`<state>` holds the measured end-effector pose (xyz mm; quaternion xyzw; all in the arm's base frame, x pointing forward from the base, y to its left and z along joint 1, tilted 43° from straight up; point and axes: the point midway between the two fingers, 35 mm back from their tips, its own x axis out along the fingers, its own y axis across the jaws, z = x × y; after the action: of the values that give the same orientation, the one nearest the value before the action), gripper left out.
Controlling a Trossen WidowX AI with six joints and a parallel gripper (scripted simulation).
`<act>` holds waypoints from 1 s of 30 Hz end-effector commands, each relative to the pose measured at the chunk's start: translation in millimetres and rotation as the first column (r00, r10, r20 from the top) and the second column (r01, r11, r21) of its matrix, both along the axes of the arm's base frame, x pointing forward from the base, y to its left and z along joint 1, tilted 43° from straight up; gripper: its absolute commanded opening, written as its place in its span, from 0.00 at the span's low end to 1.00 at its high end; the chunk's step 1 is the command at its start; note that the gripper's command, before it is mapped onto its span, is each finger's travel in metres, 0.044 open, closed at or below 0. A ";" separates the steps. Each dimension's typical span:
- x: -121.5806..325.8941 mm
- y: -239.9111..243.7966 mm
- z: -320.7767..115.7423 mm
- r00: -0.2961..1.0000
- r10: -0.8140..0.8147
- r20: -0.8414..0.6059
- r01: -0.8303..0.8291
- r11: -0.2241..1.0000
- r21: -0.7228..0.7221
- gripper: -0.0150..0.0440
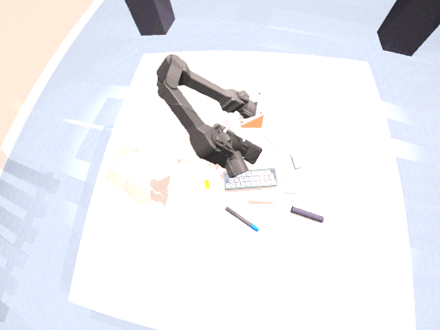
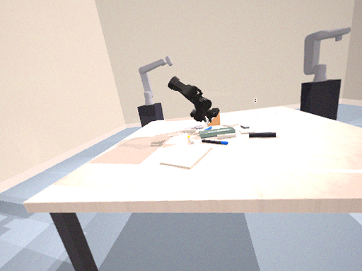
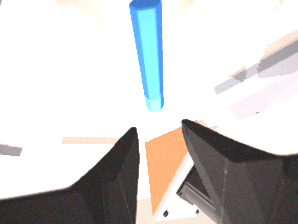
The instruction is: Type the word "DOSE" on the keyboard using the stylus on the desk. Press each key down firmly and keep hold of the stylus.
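The blue stylus lies on the desk behind the keyboard; in the top view the arm hides it. My gripper is partly open, with nothing between its fingertips. In the wrist view the stylus's near end is just beyond the gap between the fingertips, roughly in line with it; how high I am above it I cannot tell. The keyboard, grey-green with pale keys, lies in front of the arm's wrist, its far left corner partly covered by the arm in the top view. It is not visible in the wrist view.
An orange and white wedge-shaped object stands by the arm's base. A dark pen with a blue end and a black cylinder lie in front of the keyboard. A small yellow item lies left of it.
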<state>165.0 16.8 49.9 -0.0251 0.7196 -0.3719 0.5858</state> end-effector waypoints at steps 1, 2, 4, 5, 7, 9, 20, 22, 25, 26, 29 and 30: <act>-1.5 -3.1 -2.8 1.000 0.005 -0.008 -0.005 1.000 -0.003 0.51; -1.3 -3.7 -3.4 1.000 0.005 -0.008 -0.005 1.000 -0.003 0.51; -1.1 -4.6 -4.4 1.000 0.005 -0.008 -0.005 1.000 -0.003 0.51; -1.0 -5.1 -4.9 1.000 0.005 -0.008 -0.005 1.000 -0.003 0.51; -0.7 -6.2 -6.2 1.000 0.005 -0.008 -0.005 1.000 -0.003 0.51; -0.5 -7.1 -7.1 1.000 0.005 -0.008 -0.005 1.000 -0.003 0.51; 0.7 -12.7 -13.2 1.000 0.005 -0.007 -0.005 1.000 -0.004 0.51; 1.0 -13.8 -14.4 1.000 0.005 -0.007 -0.005 1.000 -0.004 0.51; 1.3 -15.2 -15.9 1.000 0.005 -0.007 -0.005 1.000 -0.004 0.51; 1.5 -15.9 -16.6 1.000 0.005 -0.007 -0.005 1.000 -0.004 0.51; 1.8 -17.3 -18.1 1.000 0.005 -0.007 -0.005 1.000 -0.004 0.51; 1.9 -17.9 -18.8 1.000 0.005 -0.007 -0.005 1.000 -0.004 0.51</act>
<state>168.3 1.5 33.3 -0.0255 0.7193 -0.3725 0.5858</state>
